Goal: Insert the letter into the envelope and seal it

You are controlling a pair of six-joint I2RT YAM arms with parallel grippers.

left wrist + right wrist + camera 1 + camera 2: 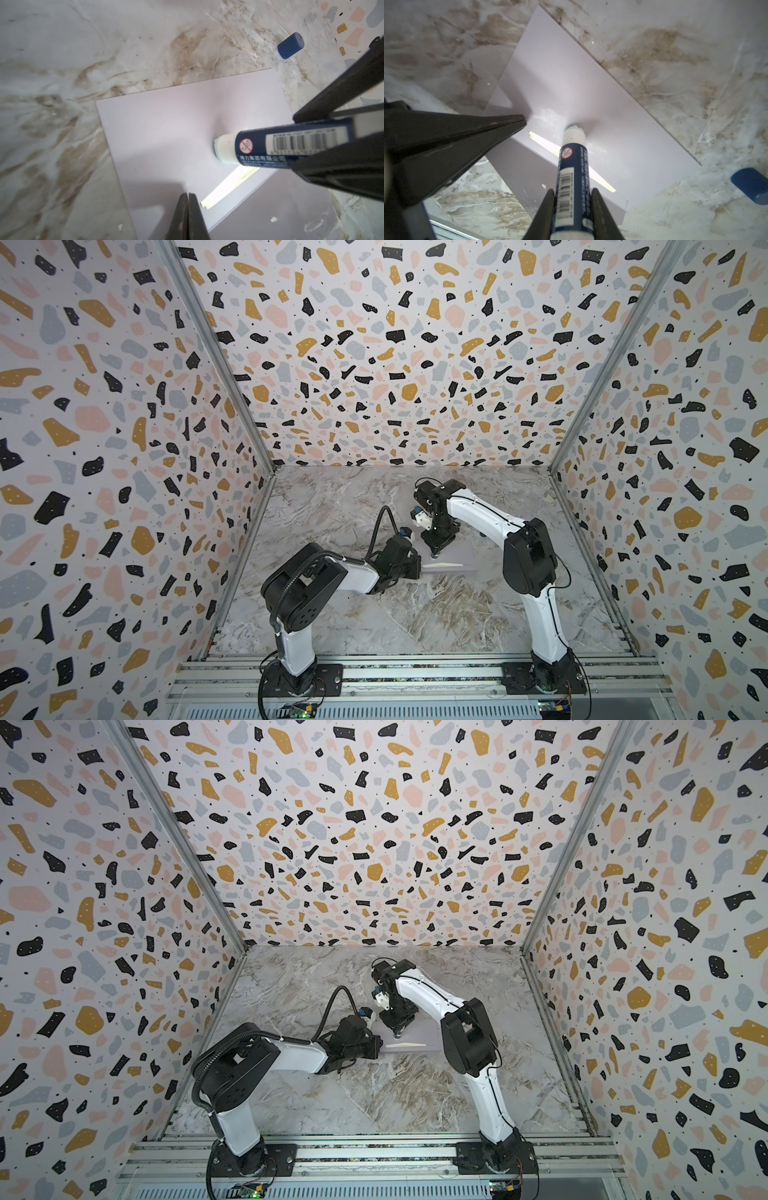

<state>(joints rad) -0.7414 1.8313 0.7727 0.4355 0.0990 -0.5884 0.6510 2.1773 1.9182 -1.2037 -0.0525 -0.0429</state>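
Lying on marble tabletop [332,506]: envelope [166,128], blue cap [290,45] | terrazzo-print walls [374,344]

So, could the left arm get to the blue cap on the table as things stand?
Probably not: the blue cap lies beyond the envelope, and the right gripper, pressing the glue stick onto it, stands between the cap and the shut left gripper.

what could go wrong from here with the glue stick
The blue-and-white glue stick in the right gripper dents the pale lavender paper envelope; a harder push may crease it.
Its tip sits near the cream strip at the opening; glue could smear there.
The shut left gripper pins one spot only; the envelope might pivot.
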